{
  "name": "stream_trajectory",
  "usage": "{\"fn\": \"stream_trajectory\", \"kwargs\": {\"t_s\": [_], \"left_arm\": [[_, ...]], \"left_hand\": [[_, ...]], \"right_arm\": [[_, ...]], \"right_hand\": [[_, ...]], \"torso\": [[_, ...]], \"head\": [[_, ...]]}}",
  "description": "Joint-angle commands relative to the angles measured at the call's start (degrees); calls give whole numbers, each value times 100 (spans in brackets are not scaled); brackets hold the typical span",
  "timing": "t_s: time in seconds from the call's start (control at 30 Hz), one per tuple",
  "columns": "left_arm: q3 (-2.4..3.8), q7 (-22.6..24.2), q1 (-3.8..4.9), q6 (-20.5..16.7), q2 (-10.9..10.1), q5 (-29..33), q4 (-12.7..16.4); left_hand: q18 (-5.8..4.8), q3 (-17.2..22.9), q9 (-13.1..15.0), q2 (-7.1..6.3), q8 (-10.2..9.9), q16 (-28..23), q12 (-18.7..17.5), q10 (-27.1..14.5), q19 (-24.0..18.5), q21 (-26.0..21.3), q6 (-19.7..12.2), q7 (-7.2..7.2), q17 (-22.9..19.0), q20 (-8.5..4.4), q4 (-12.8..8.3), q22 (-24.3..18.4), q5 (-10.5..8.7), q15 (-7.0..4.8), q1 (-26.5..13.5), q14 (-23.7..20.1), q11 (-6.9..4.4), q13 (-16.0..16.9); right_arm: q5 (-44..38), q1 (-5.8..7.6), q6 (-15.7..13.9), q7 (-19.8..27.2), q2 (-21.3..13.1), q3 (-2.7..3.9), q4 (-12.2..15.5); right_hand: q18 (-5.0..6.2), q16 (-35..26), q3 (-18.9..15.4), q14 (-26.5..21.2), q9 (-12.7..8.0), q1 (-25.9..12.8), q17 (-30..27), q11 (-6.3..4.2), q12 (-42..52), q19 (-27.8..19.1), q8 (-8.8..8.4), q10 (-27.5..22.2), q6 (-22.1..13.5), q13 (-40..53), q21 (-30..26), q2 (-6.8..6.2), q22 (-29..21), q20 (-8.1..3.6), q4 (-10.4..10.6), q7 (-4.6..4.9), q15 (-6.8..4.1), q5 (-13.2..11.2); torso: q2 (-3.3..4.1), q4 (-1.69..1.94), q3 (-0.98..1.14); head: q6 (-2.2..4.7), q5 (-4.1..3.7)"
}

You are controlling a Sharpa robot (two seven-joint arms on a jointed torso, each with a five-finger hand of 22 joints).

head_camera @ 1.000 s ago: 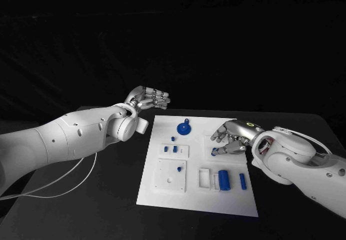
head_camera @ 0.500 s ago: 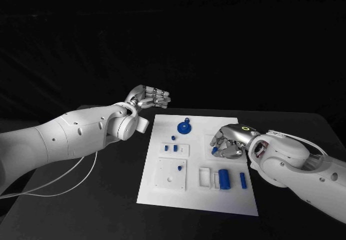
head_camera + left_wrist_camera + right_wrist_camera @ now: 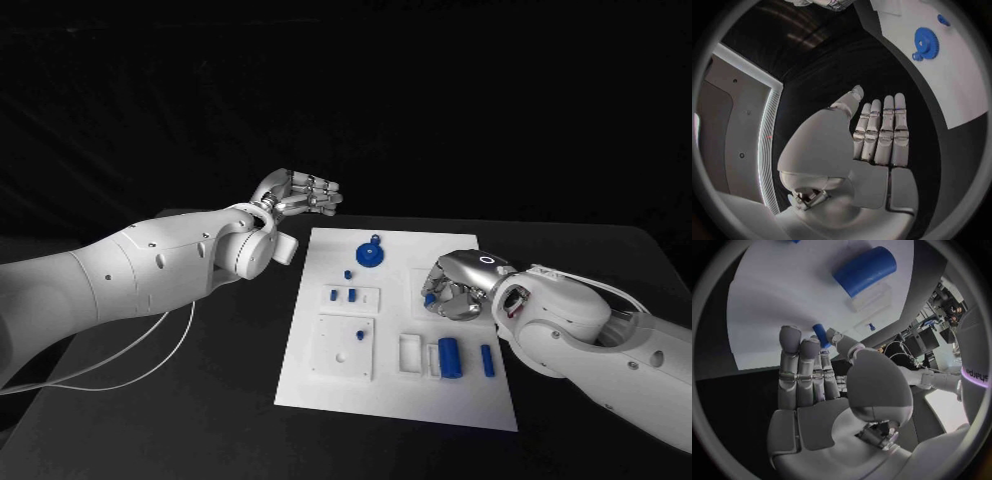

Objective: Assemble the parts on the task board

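Right hand [image 3: 459, 291] moved inward, fingers [image 3: 811, 357] around small blue part [image 3: 821, 334]

Black table [image 3: 188, 420], dark backdrop behind.

The one piece of lettering is a dark word printed sideways on the white arm casing [image 3: 971, 374] at the right rim of the right wrist view; it looks like "sharpa", though the curve distorts it. The task board [image 3: 389, 400] and its parts bear no readable marks.
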Motion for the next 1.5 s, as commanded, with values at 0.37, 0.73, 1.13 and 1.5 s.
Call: {"fn": "stream_trajectory", "kwargs": {"t_s": [0.37, 0.73, 1.13, 1.5], "left_arm": [[1, 35, 2, 110, 12, 40, 1], [-1, 8, 2, 131, 23, 40, -29], [-2, 7, 2, 137, 39, 40, -89], [-2, 17, -6, 133, 58, 40, -136]], "left_hand": [[32, -11, -2, 39, -15, -23, -7, -13, -11, -22, -30, -9, -1, 31, 2, -19, -17, 25, -26, -23, -1, -2], [32, -12, -2, 41, -15, -23, -6, -16, -12, -20, -31, -9, -2, 31, 4, -32, -18, 27, -24, -28, 1, -2], [32, -12, -2, 41, -15, -23, -6, -16, -12, -20, -31, -9, -2, 31, 4, -32, -18, 27, -24, -28, 1, -2], [32, -12, -2, 41, -15, -23, -6, -16, -12, -20, -31, -9, -2, 31, 4, -32, -18, 27, -24, -28, 1, -2]], "right_arm": [[-152, -22, -270, -93, 70, -37, -32], [366, -23, -422, -104, 15, -39, -26], [1377, -21, -880, 137, -148, 186, 108], [1527, -21, -958, 317, -135, 317, 425]], "right_hand": [[-91, -28, 185, 10, 38, 53, 35, -64, -3, 245, 10, 220, 243, 21, 100, 215, 23, -118, 11, -34, -103, 214], [-127, -77, 690, 21, 107, -135, 75, -95, -2, 235, 6, 401, 378, 45, 157, 262, 68, -169, -253, -63, -145, 608], [-128, -92, 675, 35, 127, -143, 89, -108, 2, 241, 8, 445, 410, 48, 161, 285, 79, -188, -311, -74, -165, 612], [-131, -107, 639, 43, 136, -143, 101, -113, -1, 239, 6, 459, 425, 45, 170, 309, 87, -194, -331, -77, -171, 587]], "torso": [[0, -2, 3], [-3, -7, 3], [-3, -7, 1], [-10, -1, -3]], "head": [[-19, -7], [-10, -18], [-5, -31], [-26, 54]]}}
